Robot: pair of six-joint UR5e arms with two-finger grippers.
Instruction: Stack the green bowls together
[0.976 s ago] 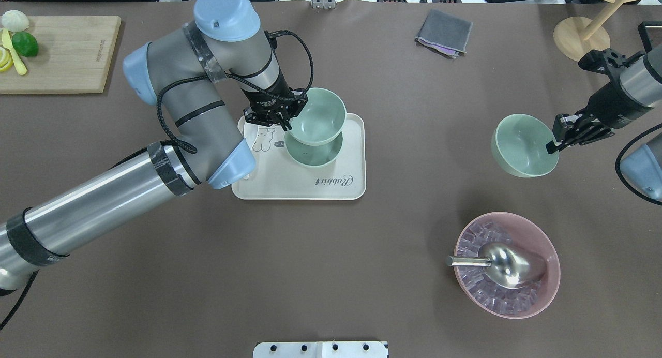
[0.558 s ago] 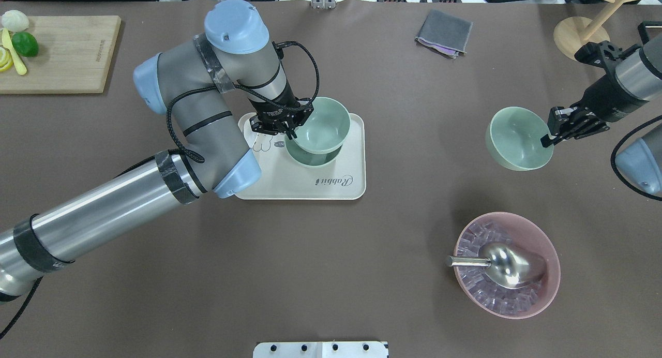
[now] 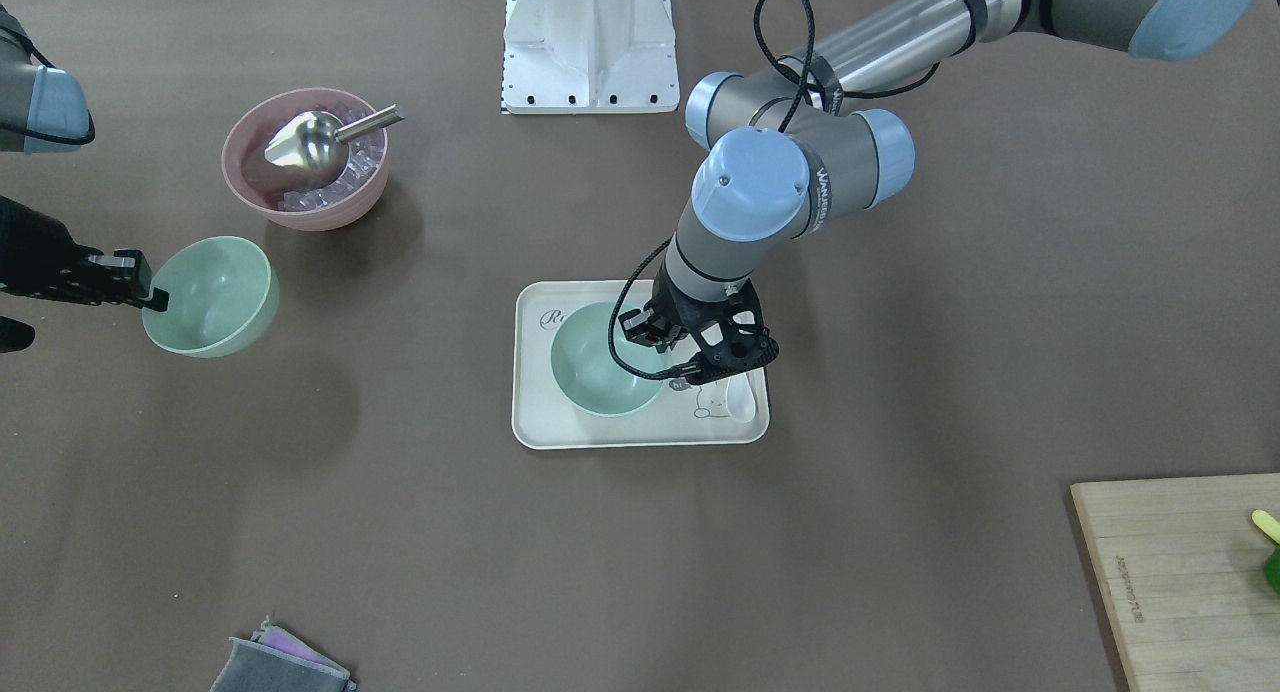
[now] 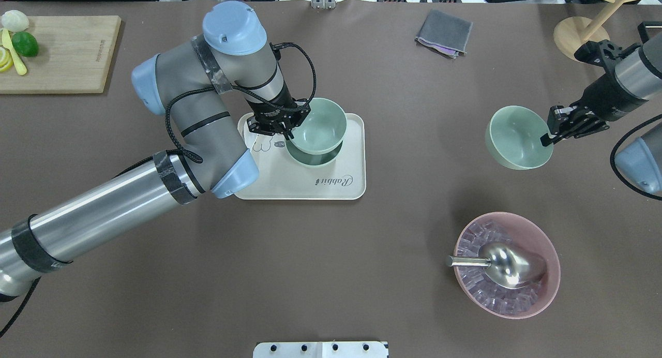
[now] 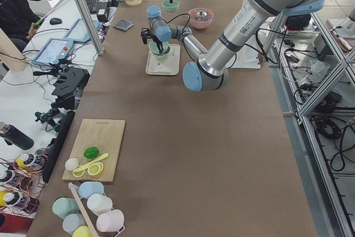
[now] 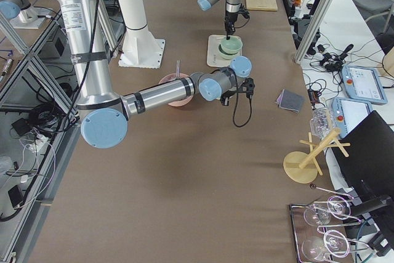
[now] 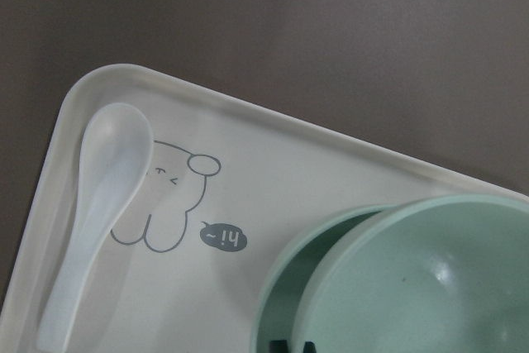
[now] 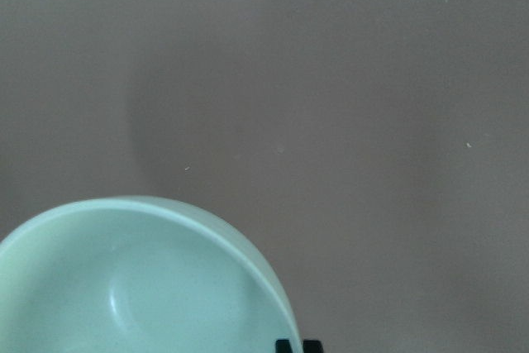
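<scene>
A green bowl [image 4: 321, 125] hangs just above a second green bowl [image 4: 314, 159] that sits on the white tray [image 4: 305, 186]. My left gripper [image 4: 288, 134] is shut on the upper bowl's left rim. In the left wrist view the upper bowl [image 7: 430, 283] overlaps the lower bowl [image 7: 296, 287], offset to one side. Far to the right, a third green bowl [image 4: 517, 138] is held tilted in the air, with my right gripper [image 4: 546, 139] shut on its rim. The front view shows that bowl [image 3: 212, 294] well clear of the table.
A pink bowl [image 4: 538, 291] with ice and a metal scoop [image 4: 504, 264] stands front right. A white spoon [image 7: 97, 204] lies on the tray's left side. A grey cloth [image 4: 444, 33], a wooden stand [image 4: 582, 37] and a cutting board [image 4: 62, 53] line the far edge.
The left arm has carried its bowl down and closer over the bowl on the tray. The right gripper has shifted its bowl slightly away from me and to the left.
</scene>
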